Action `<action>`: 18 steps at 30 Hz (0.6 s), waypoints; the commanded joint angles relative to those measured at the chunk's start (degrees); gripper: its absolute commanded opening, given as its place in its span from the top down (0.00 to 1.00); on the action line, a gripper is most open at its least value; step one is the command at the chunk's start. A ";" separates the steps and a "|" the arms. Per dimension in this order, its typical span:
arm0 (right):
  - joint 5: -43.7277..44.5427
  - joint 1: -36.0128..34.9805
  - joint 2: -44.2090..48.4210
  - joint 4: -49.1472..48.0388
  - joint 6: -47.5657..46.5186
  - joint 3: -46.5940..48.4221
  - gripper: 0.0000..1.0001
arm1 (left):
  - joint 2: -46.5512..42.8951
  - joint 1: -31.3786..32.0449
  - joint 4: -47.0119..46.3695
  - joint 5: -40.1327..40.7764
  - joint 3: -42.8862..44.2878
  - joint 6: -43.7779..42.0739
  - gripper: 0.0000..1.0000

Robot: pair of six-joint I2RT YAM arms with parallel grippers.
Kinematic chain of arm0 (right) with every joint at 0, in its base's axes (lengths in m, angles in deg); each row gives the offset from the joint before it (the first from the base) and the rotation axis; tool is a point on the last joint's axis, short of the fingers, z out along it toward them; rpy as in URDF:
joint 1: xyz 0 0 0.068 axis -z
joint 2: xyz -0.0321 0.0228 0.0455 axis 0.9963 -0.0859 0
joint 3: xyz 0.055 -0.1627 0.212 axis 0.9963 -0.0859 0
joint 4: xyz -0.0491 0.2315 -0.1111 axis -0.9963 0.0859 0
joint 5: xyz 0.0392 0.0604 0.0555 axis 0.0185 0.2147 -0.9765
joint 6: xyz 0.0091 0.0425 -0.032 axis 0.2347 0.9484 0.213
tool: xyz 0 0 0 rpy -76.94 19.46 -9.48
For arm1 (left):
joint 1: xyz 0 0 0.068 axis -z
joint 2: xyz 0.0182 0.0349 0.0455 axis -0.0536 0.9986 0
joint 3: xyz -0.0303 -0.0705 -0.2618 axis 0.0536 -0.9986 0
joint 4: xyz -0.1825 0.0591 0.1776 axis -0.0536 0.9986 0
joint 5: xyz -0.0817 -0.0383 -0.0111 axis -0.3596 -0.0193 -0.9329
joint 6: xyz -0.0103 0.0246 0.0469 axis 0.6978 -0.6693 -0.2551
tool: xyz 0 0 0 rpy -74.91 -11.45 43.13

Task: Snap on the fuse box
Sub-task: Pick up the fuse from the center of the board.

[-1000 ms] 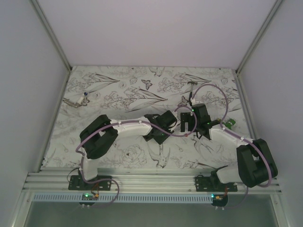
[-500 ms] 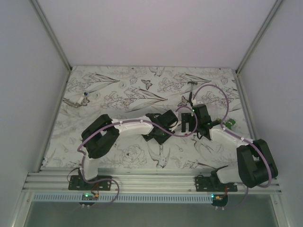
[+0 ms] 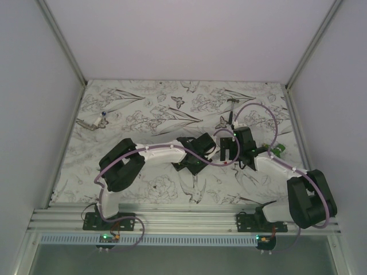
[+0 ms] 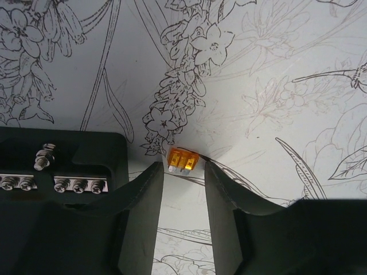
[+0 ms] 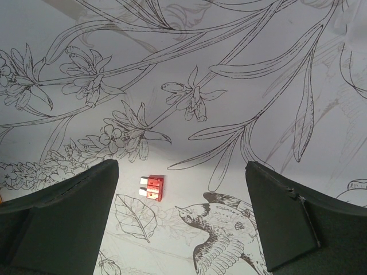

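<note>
Left wrist tool apart by orange fuse; right tool apart over red fuse.

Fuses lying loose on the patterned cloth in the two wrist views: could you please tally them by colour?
Orange fuse: 1
Red fuse: 1
Total: 2
</note>
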 commanded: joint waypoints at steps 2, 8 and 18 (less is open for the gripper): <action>-10.53 -3.51 2.01 -9.41 0.48 1.28 0.00 | 6.48 4.39 -9.27 -5.19 -0.29 -10.14 0.58; -10.91 -3.43 1.53 -9.18 0.55 1.80 0.00 | 5.40 4.37 -9.58 -3.75 -0.47 -10.93 0.52; -10.35 -3.29 3.80 -8.95 1.06 0.70 0.00 | 5.18 4.39 -10.35 -6.12 -1.31 -10.85 0.61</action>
